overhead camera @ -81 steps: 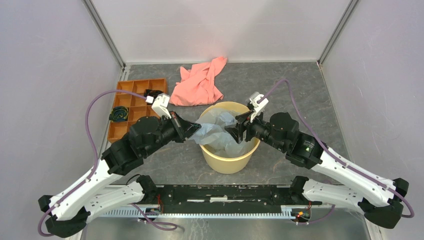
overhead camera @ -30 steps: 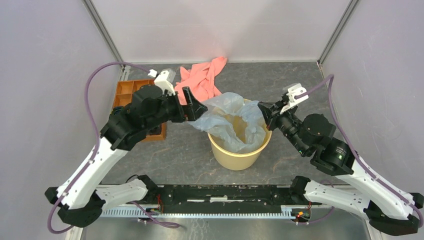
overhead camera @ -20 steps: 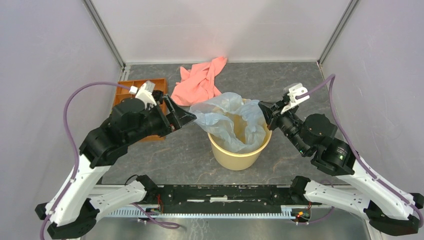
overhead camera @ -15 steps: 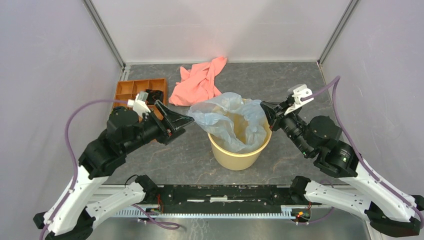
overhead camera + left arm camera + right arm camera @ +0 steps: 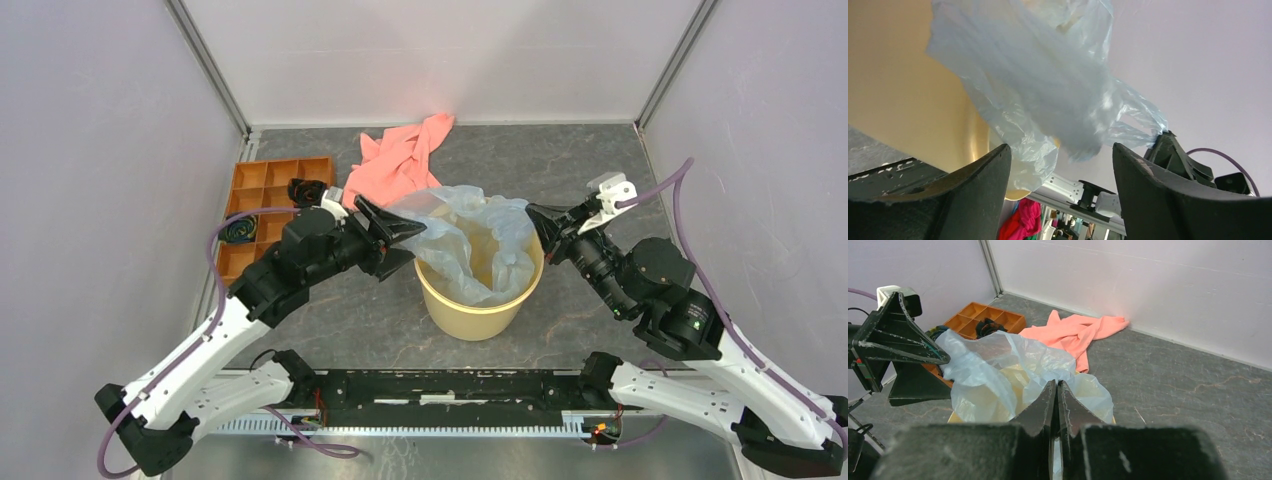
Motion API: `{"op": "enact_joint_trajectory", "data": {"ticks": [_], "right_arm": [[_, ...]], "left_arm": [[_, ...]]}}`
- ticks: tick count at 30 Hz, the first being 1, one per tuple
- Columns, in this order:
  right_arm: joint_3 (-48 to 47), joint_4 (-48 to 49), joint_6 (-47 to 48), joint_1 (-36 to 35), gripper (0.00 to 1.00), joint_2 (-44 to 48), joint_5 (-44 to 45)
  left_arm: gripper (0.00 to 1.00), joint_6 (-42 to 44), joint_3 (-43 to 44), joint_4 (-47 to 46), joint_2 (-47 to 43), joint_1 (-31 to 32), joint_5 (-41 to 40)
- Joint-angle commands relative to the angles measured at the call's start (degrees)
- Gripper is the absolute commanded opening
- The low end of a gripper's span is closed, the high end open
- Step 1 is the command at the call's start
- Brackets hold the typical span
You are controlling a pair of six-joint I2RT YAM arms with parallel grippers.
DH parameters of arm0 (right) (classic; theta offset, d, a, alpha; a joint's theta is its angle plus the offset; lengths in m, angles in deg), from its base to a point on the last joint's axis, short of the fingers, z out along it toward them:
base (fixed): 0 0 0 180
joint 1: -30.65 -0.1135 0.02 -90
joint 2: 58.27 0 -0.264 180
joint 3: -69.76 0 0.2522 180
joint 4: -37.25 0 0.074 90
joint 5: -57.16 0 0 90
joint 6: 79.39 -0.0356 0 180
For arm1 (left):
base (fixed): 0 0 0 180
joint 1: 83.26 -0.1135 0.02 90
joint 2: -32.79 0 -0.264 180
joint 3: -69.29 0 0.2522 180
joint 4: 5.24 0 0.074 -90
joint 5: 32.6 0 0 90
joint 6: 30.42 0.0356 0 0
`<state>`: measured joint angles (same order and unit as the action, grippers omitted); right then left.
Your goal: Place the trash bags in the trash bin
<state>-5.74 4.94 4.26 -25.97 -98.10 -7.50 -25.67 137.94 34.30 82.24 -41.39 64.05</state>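
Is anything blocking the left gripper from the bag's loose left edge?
Nothing visible. The open left gripper is right at the trash bag flap overhanging the trash bin rim; the right gripper pinches the opposite side.

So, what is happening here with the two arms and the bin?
Two robot arms are working a thin bluish plastic bag into the cream bin. The right claw is shut on the bag's edge at the bin's right rim. The left claw is open at the bag's loose left side, gripping nothing. Part of the bag hangs inside the bin; the rest bulges over the rim.
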Motion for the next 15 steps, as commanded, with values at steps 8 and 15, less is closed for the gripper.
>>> {"op": "enact_joint_trajectory", "data": {"ticks": [8,15], "right_arm": [[0.9,2.5,0.6,-0.1,0.07,0.8,-0.5],[0.9,2.3,0.9,-0.2,0.07,0.9,-0.3]], "left_arm": [[0.67,0.4,4.2,-3.7,1.6,0.0,-0.4],[0.84,3.7,8.3,2.9,0.3,0.0,-4.7]]}}
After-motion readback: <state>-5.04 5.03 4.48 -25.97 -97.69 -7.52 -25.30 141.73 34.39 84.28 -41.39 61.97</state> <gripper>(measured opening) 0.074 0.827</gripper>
